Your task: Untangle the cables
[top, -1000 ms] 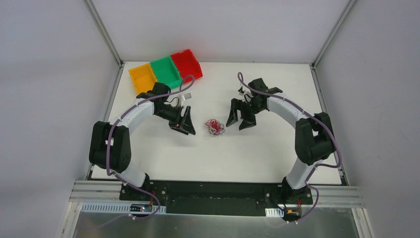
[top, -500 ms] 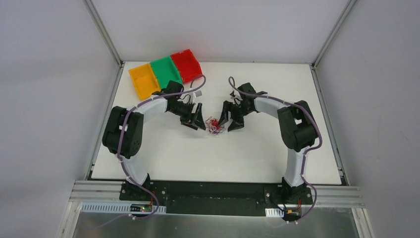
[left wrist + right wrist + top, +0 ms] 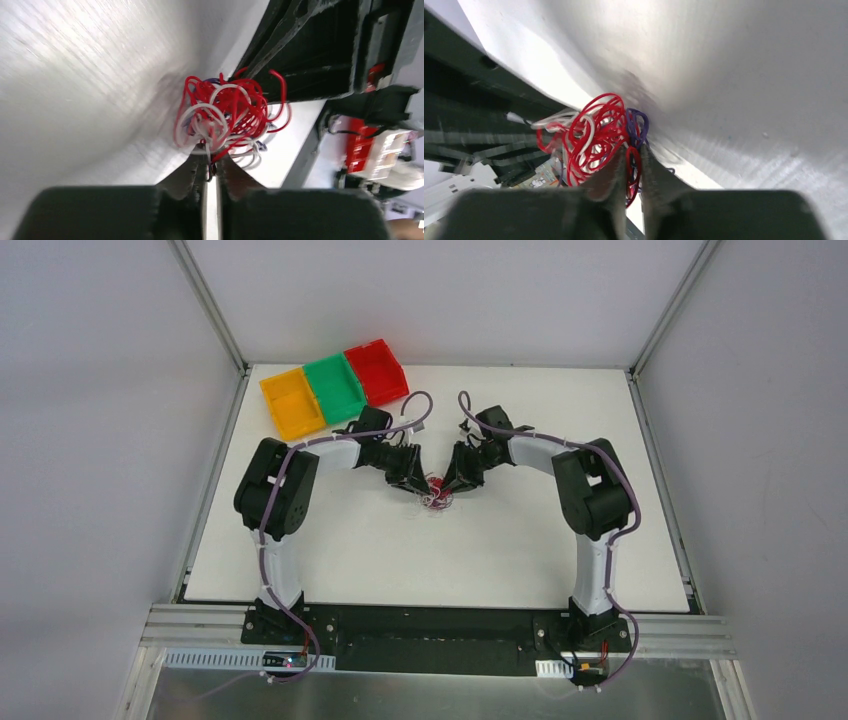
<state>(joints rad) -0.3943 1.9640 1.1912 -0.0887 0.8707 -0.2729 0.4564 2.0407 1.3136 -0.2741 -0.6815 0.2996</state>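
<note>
**Knot pinched from both sides**

The cables (image 3: 225, 112) sit bunched between the left tool (image 3: 212, 172) and the right tool (image 3: 634, 170), each clamped on a few strands. Pulling apart could cinch the loops tighter, or strands might slip free.

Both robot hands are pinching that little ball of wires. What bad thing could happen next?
1. The left gripper and the right gripper both pinch the same tight clump of cables. Pulling apart might tighten the knot instead of loosening it.
2. The right gripper seems to hold only a thin red loop, which may slip out.
3. The two grippers sit very close together, so they might bump.
</note>
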